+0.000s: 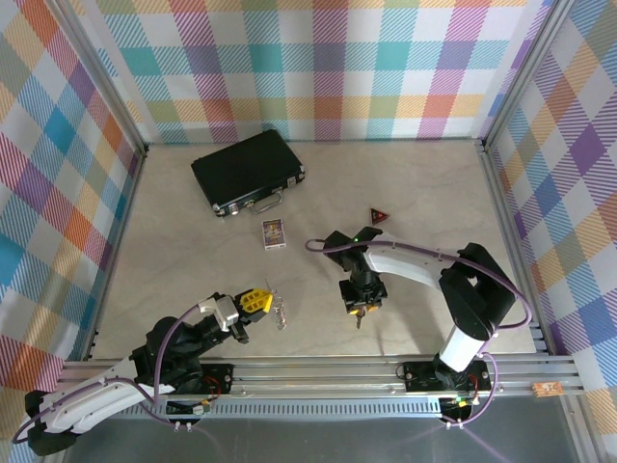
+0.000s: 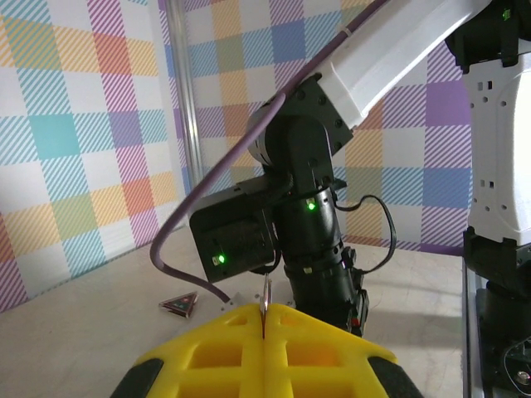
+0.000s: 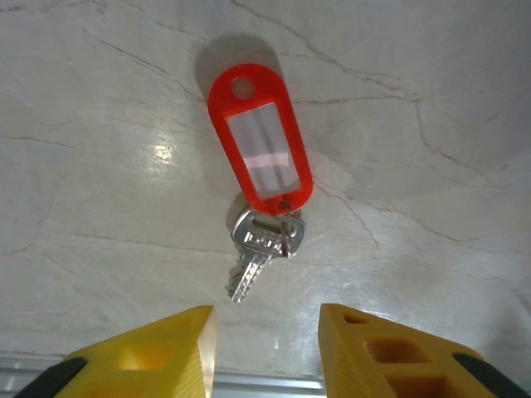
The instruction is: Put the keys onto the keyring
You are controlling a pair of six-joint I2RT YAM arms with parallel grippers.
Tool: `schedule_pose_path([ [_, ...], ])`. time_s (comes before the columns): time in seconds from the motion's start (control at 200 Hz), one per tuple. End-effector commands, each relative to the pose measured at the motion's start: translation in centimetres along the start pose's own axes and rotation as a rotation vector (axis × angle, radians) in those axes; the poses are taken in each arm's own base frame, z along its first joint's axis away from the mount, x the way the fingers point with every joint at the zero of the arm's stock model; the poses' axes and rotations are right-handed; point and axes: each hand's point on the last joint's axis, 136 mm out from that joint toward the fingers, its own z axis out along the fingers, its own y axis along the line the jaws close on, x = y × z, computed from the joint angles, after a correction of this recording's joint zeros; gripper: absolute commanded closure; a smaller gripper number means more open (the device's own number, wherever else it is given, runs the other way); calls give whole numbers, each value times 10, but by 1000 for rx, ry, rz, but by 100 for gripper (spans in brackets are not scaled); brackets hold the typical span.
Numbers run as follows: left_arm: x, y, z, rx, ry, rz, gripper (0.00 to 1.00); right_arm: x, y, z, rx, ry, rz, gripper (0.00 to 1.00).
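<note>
L gripper (image 1: 262,300) is being kept closed: in the L wrist view its yellow fingers (image 2: 207,356) are being pressed together w/ a thin silvery wire clamped in the seam between them. That wire is part of the keyring (image 2: 265,292). From above, the keyring (image 1: 281,313) is being shown as a thin loop w/ small metal bits, right at the fingertips, near the front edge of the table (image 1: 174,251), L of centre. It is hanging, not resting on the table.

R gripper (image 3: 265,323) is closing and pointed down, its fingers (image 3: 178,340) apart w/ nothing between them. The key (image 3: 259,245) is lying flat on the table just ahead of the gap and is not being touched. Its red tag (image 3: 260,137) is pointing away from the fingers, w/ the teeth toward them. From above, the key is being mostly hidden under R gripper (image 1: 361,307), near the front edge of the table, well apart from the keyring.

Further out, a dark red triangle (image 1: 380,215) is lying beyond the R arm, a small card (image 1: 274,233) mid-table, and a black case (image 1: 249,171) w/ a metal handle near the back wall.
</note>
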Motion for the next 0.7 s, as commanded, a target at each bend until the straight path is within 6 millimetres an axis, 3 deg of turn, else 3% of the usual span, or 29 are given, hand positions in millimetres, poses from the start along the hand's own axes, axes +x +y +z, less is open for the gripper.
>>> schedule_pose_path([
  [0.0, -28, 0, -2, 8, -93, -15, 100, -5, 8, 7, -34, -22, 46, 67],
  [0.25, -26, 0, -2, 8, -93, -14, 100, -3, -2, 20, 9, -29, 74, 72],
  [0.69, -28, -3, -2, 22, -100, -14, 100, -7, -8, 25, 50, -43, 81, 81],
])
